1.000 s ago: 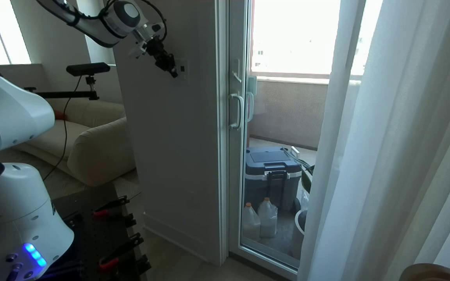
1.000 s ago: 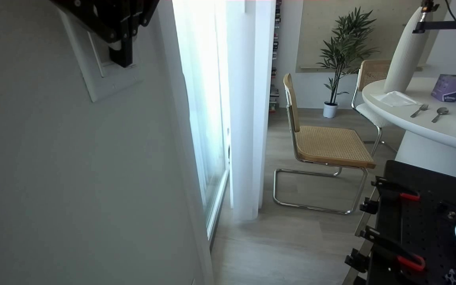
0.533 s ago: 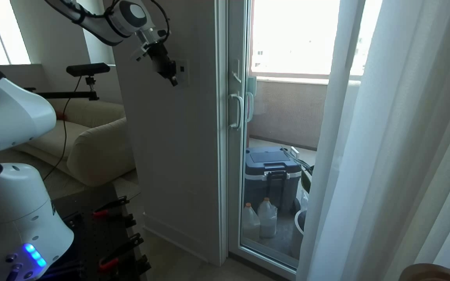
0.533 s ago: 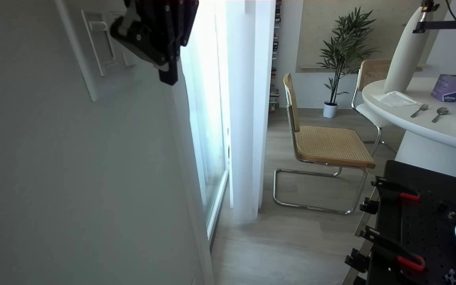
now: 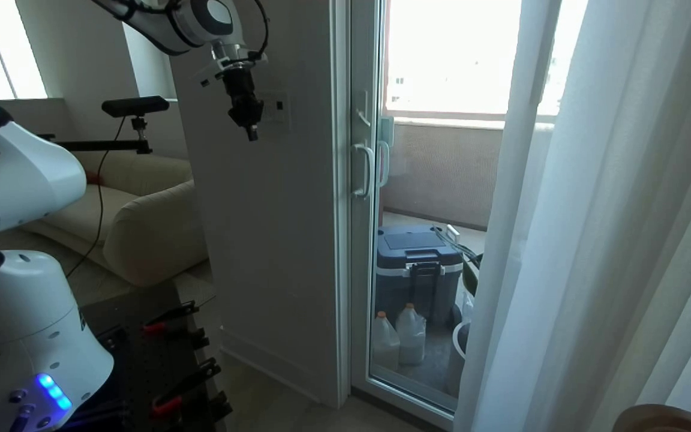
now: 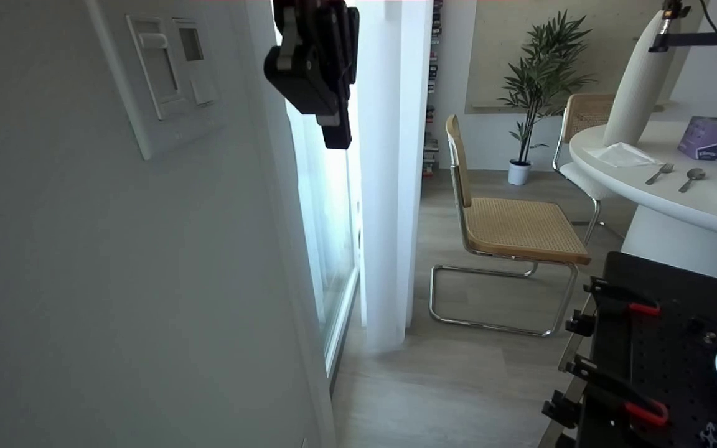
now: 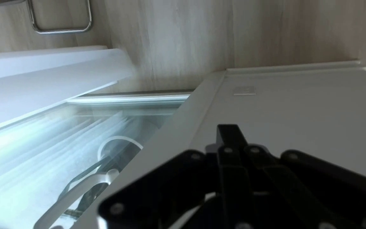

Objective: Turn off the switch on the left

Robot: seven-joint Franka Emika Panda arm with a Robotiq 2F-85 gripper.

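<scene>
A white switch plate point(image 6: 165, 134) is on the grey wall; in another exterior view, the plate point(image 5: 284, 120) shows partly behind the gripper. It bears two switches. The left switch point(image 6: 160, 71) has a white rounded piece near its top. The right switch point(image 6: 201, 87) has a dark recess above a white lower part. My black gripper point(image 5: 252, 133) points down in front of the wall, apart from the plate and not touching it. It also shows at the top of an exterior view point(image 6: 337, 134). In the wrist view, its fingertips point(image 7: 232, 135) are together with nothing between them; the switches are out of view there.
A glass sliding door point(image 5: 362, 288) with a handle and a white curtain point(image 5: 561, 240) stand beside the wall. A black camera on a bar point(image 5: 135, 107) is near the arm. A black board with clamps point(image 5: 135, 360) lies under the robot base. A chair point(image 6: 520, 230) stands beyond.
My gripper has moved off the switch plate, away from the wall and lower, and turned to point down. The switches, covered partly before, are now uncovered in an exterior view.
</scene>
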